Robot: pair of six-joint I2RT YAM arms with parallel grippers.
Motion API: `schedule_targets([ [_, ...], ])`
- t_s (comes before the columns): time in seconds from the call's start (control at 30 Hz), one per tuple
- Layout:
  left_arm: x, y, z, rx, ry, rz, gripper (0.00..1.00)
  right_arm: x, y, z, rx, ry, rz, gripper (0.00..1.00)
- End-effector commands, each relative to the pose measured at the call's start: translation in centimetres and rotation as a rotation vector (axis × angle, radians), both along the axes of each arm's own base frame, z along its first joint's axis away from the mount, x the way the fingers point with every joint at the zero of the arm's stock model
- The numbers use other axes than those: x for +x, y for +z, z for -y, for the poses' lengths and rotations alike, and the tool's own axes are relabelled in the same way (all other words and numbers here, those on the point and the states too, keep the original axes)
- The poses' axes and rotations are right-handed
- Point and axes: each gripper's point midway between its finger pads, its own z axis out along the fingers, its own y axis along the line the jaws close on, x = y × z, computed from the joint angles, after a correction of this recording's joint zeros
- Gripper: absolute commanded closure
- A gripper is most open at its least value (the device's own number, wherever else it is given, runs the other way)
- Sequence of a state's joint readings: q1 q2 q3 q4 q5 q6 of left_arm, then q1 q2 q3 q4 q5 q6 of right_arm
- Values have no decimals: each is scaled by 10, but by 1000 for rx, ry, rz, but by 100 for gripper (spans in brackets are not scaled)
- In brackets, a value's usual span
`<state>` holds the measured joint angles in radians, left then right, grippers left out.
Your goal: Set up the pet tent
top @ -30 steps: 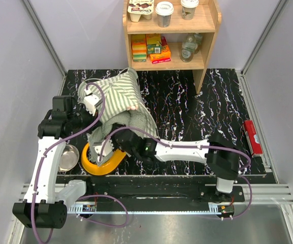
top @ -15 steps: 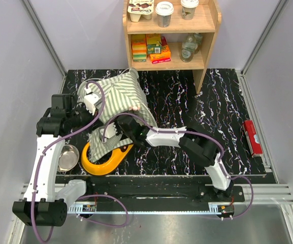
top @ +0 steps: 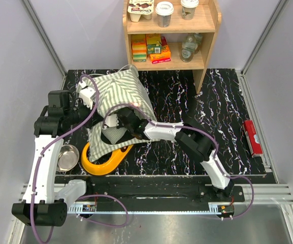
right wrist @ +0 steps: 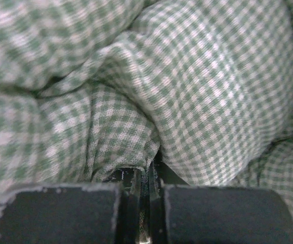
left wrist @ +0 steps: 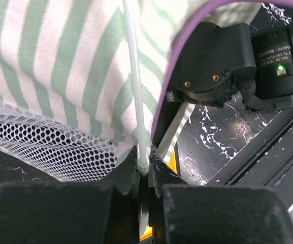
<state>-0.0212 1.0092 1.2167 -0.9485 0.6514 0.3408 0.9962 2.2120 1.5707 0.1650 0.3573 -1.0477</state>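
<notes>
Left gripper (left wrist: 143, 172) is clamped on a thin white pole (left wrist: 134, 76) of the pet tent (top: 120, 91), which sits half-raised at the left rear of the worktop (top: 212, 101), near hem draped over the yellow bowl holder (top: 98, 163). Right gripper (right wrist: 149, 178) has its jaws together, buried in green-checked fabric (right wrist: 212, 86); can't tell if it holds any. Suggested: raise the pole slowly along its own bow without twisting, push the fabric outward with the right side, and lift the hem clear of the holder.
</notes>
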Motion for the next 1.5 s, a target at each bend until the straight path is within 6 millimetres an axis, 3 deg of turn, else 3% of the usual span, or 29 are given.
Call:
schedule_targets([
  [0.0,3,15,5,-81,57,28,100,-32,14,-2,98,16,-67,100],
  [0.13,21,22,5,-135,109,40,100,-85,15,-13,136,138,-130,99],
  [0.2,27,24,6,-151,122,38,100,-99,16,-13,193,144,-184,89],
  [0.37,33,18,-1,-130,167,42,100,-115,46,-16,334,179,-231,71],
  [0.6,32,9,-7,-99,191,44,100,-141,110,-15,515,278,-275,42],
  [0.8,31,14,-2,-122,175,45,100,-157,162,-7,818,270,-344,31],
  [0.93,28,19,1,-137,161,48,100,-169,177,-11,925,296,-451,24],
  [1.07,27,19,0,-137,163,54,100,-153,177,-5,996,217,-473,20],
  [1.17,25,22,3,-154,153,54,100,-124,183,6,1183,83,-530,33],
  [1.27,24,28,7,-174,140,55,100,-111,189,5,1370,48,-574,44],
  [1.47,22,28,9,-187,134,51,100,-69,191,-2,1556,-103,-497,44],
])
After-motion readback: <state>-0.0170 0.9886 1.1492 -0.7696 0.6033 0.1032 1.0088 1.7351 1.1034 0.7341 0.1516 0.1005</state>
